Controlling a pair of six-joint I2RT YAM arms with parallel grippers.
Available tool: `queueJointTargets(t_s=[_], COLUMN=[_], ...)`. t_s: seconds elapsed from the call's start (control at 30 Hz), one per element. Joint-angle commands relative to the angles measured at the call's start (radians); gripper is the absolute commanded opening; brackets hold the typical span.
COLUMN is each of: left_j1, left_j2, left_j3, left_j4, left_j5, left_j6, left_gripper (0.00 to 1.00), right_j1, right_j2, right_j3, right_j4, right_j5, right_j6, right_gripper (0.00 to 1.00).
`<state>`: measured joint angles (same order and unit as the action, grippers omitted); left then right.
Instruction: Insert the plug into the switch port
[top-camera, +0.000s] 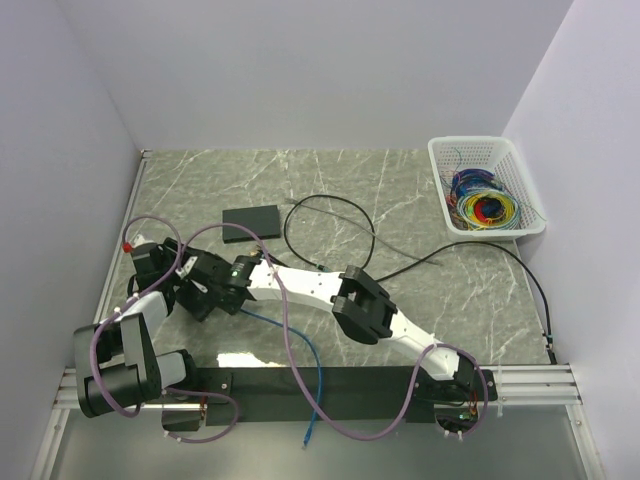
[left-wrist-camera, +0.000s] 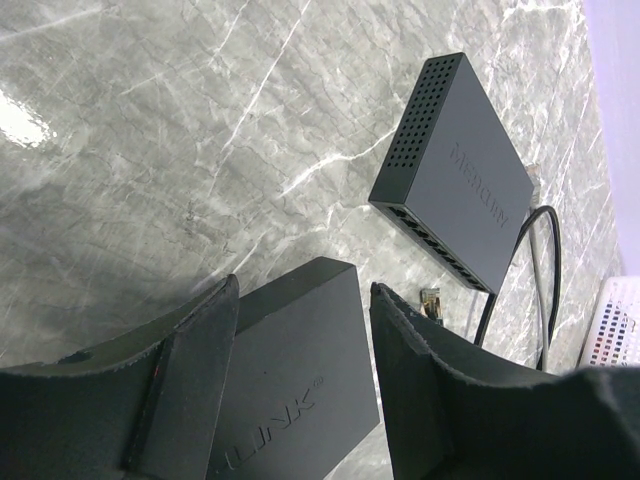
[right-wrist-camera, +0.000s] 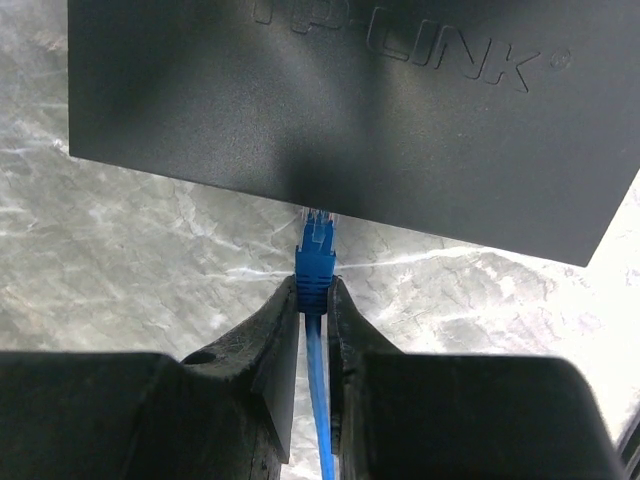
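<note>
- Marble-patterned table (top-camera: 420, 200), seen from above, with both my arms reaching to its left side.
- My right gripper (right-wrist-camera: 313, 300) pinched the blue plug (right-wrist-camera: 315, 262) just behind its tip, which met the edge of the black TP-Link switch (right-wrist-camera: 350, 110).
- My left gripper (left-wrist-camera: 305, 330) straddled that same switch, fingers (left-wrist-camera: 205, 370) on either side of it.
- Second black switch (left-wrist-camera: 455, 170) lay further off, a black cable (left-wrist-camera: 545, 260) beside it.
- White basket (top-camera: 485, 150) of coloured wires sat far right.

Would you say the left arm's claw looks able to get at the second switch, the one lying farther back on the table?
Probably not yet: the left claw straddles the near switch, though bare table separates it from the far switch.
</note>
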<state>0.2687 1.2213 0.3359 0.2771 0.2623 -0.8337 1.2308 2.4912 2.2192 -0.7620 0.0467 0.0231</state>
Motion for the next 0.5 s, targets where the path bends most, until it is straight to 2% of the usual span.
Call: queueJointTargets(t_s=[0.0, 0.47], left_j1=[-0.043, -0.043], left_j2=[-0.008, -0.034], left_j3=[-0.005, -0.04], left_j4=[-0.107, -0.194], left_j5=[0.111, 0.114], left_j6=[-0.018, -0.061], left_gripper=[0.61, 0.62], right_j1=[-0.01, -0.076], right_j2=[-0.042, 0.017], right_j3=[0.016, 0.065], right_j4=[0.231, 0.251], right_j5=[0.045, 0.088], right_j6=[0.017, 0.113], right_gripper=[0.02, 0.03])
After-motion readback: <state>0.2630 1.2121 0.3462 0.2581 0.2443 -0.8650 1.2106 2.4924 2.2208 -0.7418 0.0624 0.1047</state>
